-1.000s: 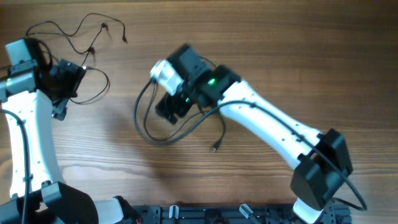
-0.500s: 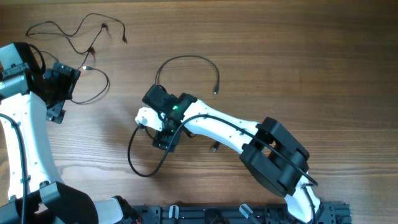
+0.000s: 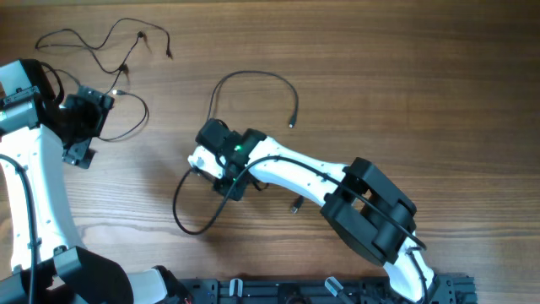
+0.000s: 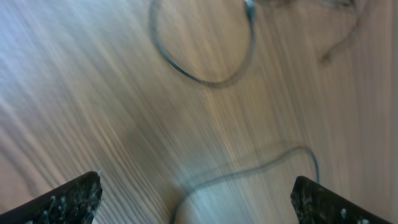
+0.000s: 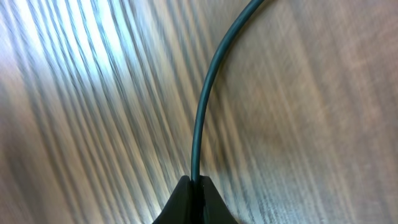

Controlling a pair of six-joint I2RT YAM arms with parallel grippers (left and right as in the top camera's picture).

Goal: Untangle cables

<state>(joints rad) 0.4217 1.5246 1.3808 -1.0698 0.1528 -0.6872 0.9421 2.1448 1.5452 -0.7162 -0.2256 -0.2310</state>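
black cable (image 5: 202, 112) pinched tight in r gripper (image 5: 198, 186), so grab step looks done; l gripper (image 4: 198, 198) wide, empty. next: prob drag it clear w/o snagging.

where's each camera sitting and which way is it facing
overhead: fixed above, facing straight down on the table; shows the left arm, the right arm and the thin cables.
left wrist: on the left arm, aimed down at blurred wood and cables; the left claw stands open, tips in the lower corners.
right wrist: on the right arm, low over the wood; the right claw is shut on a cable.
shared: overhead and right wrist both show that cable.
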